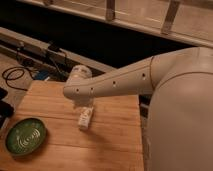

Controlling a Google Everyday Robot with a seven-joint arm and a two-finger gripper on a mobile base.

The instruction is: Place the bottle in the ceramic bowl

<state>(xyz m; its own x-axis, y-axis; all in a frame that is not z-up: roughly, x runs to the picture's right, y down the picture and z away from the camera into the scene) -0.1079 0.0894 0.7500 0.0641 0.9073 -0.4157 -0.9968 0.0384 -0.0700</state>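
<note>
The small whitish bottle (86, 118) lies on its side on the wooden table (117, 137), near the middle. The round green ceramic bowl (26, 136) with pale swirl marks sits at the table's front left corner, well apart from the bottle. My white arm (125, 80) reaches in from the right and ends over the bottle. The gripper (82, 105) hangs under the wrist, well above the bottle's far end, and is mostly hidden by the arm.
Black cables (15, 75) and a dark rail (45, 50) lie on the floor behind the table. A dark object (4, 107) sits off the table's left edge. My bulky white arm body (185, 125) fills the right side.
</note>
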